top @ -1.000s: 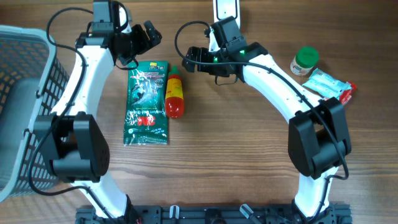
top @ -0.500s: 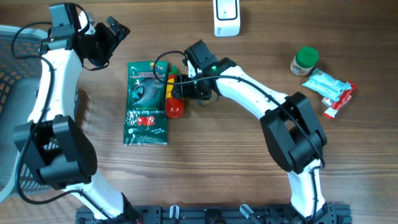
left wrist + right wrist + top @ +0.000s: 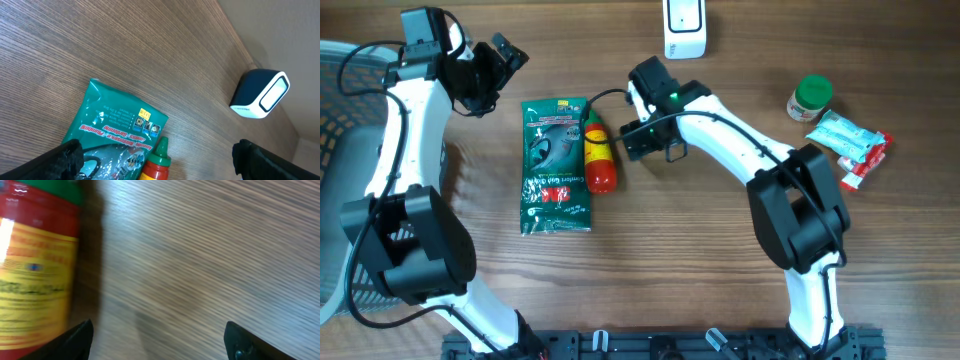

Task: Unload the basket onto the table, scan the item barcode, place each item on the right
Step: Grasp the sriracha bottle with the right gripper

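A red sauce bottle with a yellow label and green cap lies on the wooden table, against the right edge of a green packet. The white scanner stands at the back edge. My right gripper hovers low just right of the bottle, open. In the right wrist view the bottle sits beside the left finger, with bare wood between the fingertips. My left gripper is open, raised at the back left. Its camera sees the packet, the bottle cap and the scanner.
A grey wire basket fills the left edge. A green-lidded jar and a pale blue packet with a red end lie at the right.
My right arm swung from near the scanner down to the bottle, then drew back slightly to its right. My left arm moved left, away from the packet's top.
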Controlling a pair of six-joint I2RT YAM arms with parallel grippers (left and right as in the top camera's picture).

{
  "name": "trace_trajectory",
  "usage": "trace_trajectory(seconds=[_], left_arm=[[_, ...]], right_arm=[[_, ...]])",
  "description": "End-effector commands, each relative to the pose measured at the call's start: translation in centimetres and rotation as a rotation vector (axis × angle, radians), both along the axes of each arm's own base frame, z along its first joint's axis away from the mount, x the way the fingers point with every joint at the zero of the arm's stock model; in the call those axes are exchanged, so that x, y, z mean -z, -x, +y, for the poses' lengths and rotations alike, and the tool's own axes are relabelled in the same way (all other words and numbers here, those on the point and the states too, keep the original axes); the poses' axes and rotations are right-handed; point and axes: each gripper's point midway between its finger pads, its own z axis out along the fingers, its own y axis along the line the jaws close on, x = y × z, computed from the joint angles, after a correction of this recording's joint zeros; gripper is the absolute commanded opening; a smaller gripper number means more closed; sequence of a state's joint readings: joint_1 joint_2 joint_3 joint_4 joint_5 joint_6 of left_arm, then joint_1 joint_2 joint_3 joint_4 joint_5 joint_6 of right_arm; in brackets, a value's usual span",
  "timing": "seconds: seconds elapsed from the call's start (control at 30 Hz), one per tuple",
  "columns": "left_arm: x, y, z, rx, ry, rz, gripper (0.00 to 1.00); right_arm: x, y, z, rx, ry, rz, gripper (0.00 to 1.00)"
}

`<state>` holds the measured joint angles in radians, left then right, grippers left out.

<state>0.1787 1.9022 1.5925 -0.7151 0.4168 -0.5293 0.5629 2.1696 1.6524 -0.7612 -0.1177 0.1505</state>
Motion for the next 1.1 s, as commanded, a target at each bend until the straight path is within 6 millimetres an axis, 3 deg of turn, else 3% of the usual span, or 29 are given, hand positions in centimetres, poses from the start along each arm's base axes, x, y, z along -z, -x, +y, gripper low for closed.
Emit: trace_trajectory(seconds=[0.0, 0.1, 0.17, 0.27, 0.53, 0.67, 0.83, 0.9, 1.07], left_arm=[[-1.8, -0.4, 0.2, -0.005, -0.012, -0.042, 1.0], [-1.8, -0.4, 0.2, -0.006, -0.012, -0.042, 1.0], [-1.8, -0.4, 0.2, -0.006, -0.012, -0.041, 1.0], [-1.8, -0.4, 0.2, -0.006, -0.012, -0.041, 1.0], [-1.8, -0.3, 0.2, -0.006, -0.011, -0.038, 1.0], [-1.7, -0.2, 0.1, -0.005, -0.01, -0.031, 1.0], [-1.7, -0.2, 0.1, -0.005, -0.01, -0.031, 1.0], [-1.7, -0.2, 0.1, -0.006, -0.01, -0.031, 1.0], [-1.7, -0.2, 0.1, -0.005, -0.01, -0.031, 1.0]], right_arm=[[-1.0, -1.3, -0.8, 0.001, -0.03, 0.013, 0.84], [-4.8, -0.5, 4.0, -0.138, -0.231, 0.032, 0.83], [-4.8, 0.7, 6.0, -0.184, -0.222, 0.015, 0.83], [-2.5, 2.0, 7.3, -0.22, -0.091, -0.027, 0.84], [0.5, 2.3, 6.3, -0.214, 0.035, -0.019, 0.85], [0.8, 0.1, 2.2, -0.106, 0.007, 0.049, 0.85], [0.5, -1.6, 1.0, -0.256, -0.11, 0.034, 0.87], [1.0, -1.3, 1.6, -0.369, -0.119, 0.015, 0.89], [1.6, 0.3, 1.3, -0.457, -0.101, 0.053, 0.89]])
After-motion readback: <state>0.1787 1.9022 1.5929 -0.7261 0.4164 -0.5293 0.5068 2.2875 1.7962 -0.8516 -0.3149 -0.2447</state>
